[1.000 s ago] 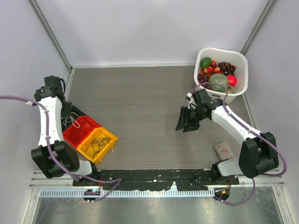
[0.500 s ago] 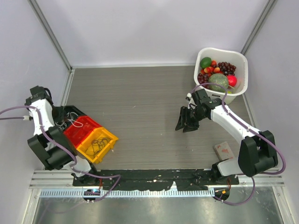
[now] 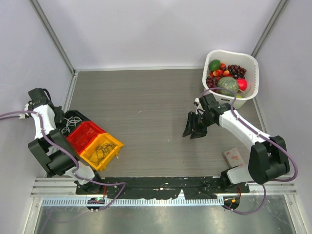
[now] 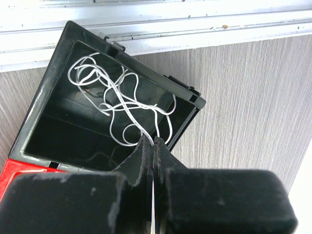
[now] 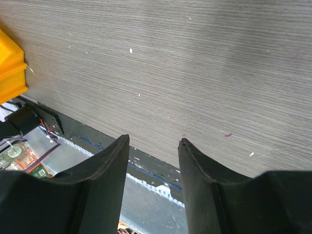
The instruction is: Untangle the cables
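Observation:
A thin white cable [image 4: 117, 97] lies in loose loops inside a black bin [image 4: 191, 96], and one strand runs up between the pressed-together fingers of my left gripper [image 4: 152, 141], which is shut on it. From above, the white cable [image 3: 68, 125] shows at the far left in the black bin [image 3: 74, 115]. Dark thin cables [image 3: 101, 150] lie tangled in a yellow bin [image 3: 111, 141]. My right gripper [image 3: 192, 127] hangs open over bare table right of centre, with nothing between its fingers [image 5: 109, 161].
A red bin [image 3: 86, 134] sits between the black and yellow ones. A white basket [image 3: 233, 54] of fruit stands at the back right. A small pinkish block [image 3: 234, 156] lies near the right arm's base. The yellow bin's corner [image 5: 9, 68] shows in the right wrist view.
My left arm has pulled back and swung toward the left wall, and the white cable now lies over the black bin rather than the red one. The right arm has barely moved.

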Controlling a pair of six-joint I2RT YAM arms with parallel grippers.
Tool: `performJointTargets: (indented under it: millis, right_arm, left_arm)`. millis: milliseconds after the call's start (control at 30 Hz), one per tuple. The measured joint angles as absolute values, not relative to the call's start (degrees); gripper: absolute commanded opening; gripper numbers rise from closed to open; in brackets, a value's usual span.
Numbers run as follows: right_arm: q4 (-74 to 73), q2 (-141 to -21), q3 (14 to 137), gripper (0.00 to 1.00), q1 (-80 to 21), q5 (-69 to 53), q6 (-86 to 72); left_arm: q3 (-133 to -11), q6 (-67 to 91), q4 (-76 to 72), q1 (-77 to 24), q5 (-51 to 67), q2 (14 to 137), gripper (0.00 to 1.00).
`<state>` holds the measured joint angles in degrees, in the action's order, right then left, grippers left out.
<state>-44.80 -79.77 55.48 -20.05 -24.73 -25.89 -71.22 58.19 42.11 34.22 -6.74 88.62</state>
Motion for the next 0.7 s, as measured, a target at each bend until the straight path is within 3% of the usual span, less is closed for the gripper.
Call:
performJointTargets:
  millis: [400,500,700]
  right_arm:
    - [-44.58,-80.79,55.48,0.50,-20.53,-24.75,-26.11]
    - [-44.51,-80.84,55.48,0.50,-20.71,-24.75,-26.13]
    - [-44.12,-81.03,55.48,0.50,-20.91,-24.75,-26.59]
  left_arm:
    - [-69.76,52.95,39.46,34.24,-8.78,88.79,0.01]
    - [-68.84,52.16,39.51,34.24,-6.70,89.10,0.14]
    - [-68.45,51.70,41.56,33.93,-3.51,89.27,0.59]
